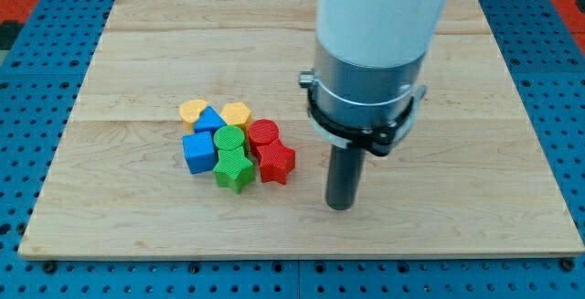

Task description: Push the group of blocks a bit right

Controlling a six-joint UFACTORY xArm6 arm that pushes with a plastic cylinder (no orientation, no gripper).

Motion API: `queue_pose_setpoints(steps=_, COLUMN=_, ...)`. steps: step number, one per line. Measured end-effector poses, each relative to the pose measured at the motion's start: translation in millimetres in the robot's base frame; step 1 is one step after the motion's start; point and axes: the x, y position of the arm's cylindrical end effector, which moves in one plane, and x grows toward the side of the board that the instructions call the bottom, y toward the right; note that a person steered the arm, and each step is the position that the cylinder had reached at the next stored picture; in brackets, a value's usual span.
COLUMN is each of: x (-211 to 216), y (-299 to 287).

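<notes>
Nothing much around on the wooden board (137, 43) except the cluster itself, sitting left of centre, with a blue pegboard (37, 107) under the board. Packed tight, touching: yellow heart (192, 110), blue triangle (210, 121), yellow hexagon (237, 113), blue cube (197, 152), green cylinder (229, 139), green star (234, 170), red cylinder (264, 133), red star (275, 162). My tip (340, 206) is on the board just right of the red star, not touching. The arm stands straight down, no claw, just a bare rod holding nothing.

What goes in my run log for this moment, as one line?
my tip: view's right of red star, apart | eight-block cluster: bunched, view's left | board | push: not begun
</notes>
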Motion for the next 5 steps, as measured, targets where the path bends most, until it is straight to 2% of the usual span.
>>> queue_pose_setpoints(steps=3, x=-4.6, y=10.8)
queue_pose_setpoints(steps=5, x=14.5, y=-5.2)
